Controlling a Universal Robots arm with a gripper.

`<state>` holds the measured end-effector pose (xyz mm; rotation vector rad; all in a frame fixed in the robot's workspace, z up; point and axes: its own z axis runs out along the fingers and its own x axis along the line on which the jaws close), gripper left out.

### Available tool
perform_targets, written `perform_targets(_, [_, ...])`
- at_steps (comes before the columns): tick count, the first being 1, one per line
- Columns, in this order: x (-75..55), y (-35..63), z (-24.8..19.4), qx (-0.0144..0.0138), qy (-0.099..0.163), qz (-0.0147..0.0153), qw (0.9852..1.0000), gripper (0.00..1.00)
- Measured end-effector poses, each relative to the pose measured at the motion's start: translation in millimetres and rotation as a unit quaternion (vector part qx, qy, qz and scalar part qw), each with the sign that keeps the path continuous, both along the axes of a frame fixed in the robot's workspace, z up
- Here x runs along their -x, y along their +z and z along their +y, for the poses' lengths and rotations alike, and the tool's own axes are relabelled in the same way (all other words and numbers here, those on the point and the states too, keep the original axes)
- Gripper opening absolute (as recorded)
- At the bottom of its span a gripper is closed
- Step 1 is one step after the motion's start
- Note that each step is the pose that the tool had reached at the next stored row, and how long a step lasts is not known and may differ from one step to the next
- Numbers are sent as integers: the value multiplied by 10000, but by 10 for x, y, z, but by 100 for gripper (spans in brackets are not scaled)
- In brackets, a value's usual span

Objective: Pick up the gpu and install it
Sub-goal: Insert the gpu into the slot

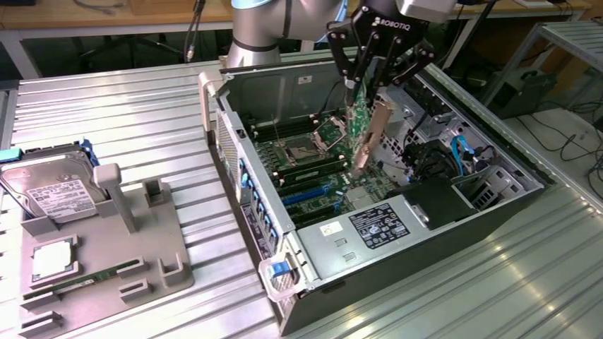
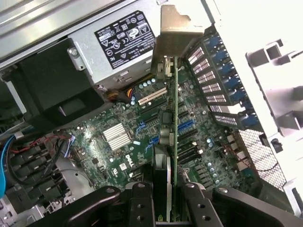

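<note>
GPU [image 1: 362, 134] position: you will find the card held edge-on and upright by the gripper [image 1: 363, 88], suspended over the open computer case [image 1: 490, 205], above the motherboard [image 1: 311, 159] and not yet seated in any slot. In the exterior view, note that the green board hangs below the black fingers [image 1: 351, 60], with its long metal bracket [image 1: 377, 138] running down the side toward the exterior view's right. In the wrist view, you see the card [image 2: 174, 118] as a thin green line running away from the gripper [image 2: 163, 194], with the bracket [image 2: 177, 33] at its far end and the black fan housing [image 2: 161, 175] close against one finger. Observe that the two fingers [image 2: 139, 203] are closed on the card from either side, pinching its upper edge between them. Beneath the card, the motherboard [image 2: 118, 142] shows a silver heatsink [image 2: 116, 136] and several expansion slots, including blue slots [image 2: 187, 125] lying near the card's line. The power supply [image 1: 377, 226] with its black label sits at the near end of the case. On the grey fixture tray [image 1: 104, 247] at the exterior view's left, well apart from the case, you can see a hard drive [image 1: 47, 187] standing tilted in its holder.
</note>
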<state>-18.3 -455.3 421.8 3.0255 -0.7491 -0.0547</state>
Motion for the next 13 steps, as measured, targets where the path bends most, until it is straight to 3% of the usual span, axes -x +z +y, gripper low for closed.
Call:
perform_targets(3, [0,-10,0,0,-322,0,9995,27])
perform_targets(6, [0,-22,0,0,-678,0,9977,27])
perform_targets(13, [0,-37,2,0,-1267,0,9919,27])
